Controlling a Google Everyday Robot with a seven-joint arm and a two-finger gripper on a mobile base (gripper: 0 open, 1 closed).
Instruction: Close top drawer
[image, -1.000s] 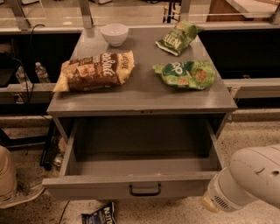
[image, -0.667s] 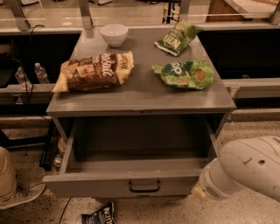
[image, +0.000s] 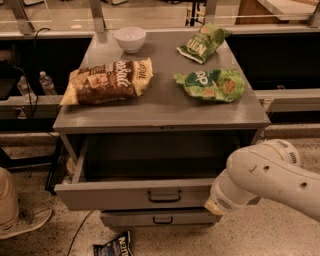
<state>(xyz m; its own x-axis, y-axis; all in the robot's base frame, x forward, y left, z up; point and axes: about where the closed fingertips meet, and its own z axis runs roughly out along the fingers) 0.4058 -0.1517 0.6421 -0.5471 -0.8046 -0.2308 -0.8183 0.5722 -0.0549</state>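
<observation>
The top drawer (image: 115, 194) is a wide grey drawer with a small black loop handle (image: 164, 196) at its centre. It stands pulled out from the grey cabinet (image: 160, 112) and its inside looks empty. My white arm (image: 260, 177) reaches in from the lower right, and its end lies against the right end of the drawer front. My gripper shows just below the wrist, at the drawer's right front corner.
On the cabinet top lie a brown chip bag (image: 107, 81), two green snack bags (image: 212, 84) (image: 202, 42) and a white bowl (image: 130, 38). A shorter drawer (image: 160, 219) sits below. A dark snack bag (image: 114, 245) lies on the floor. Water bottles (image: 46, 82) stand at left.
My arm has moved left and inward against the right end of the drawer front. The top drawer has slid partway in, uncovering the shorter drawer below it.
</observation>
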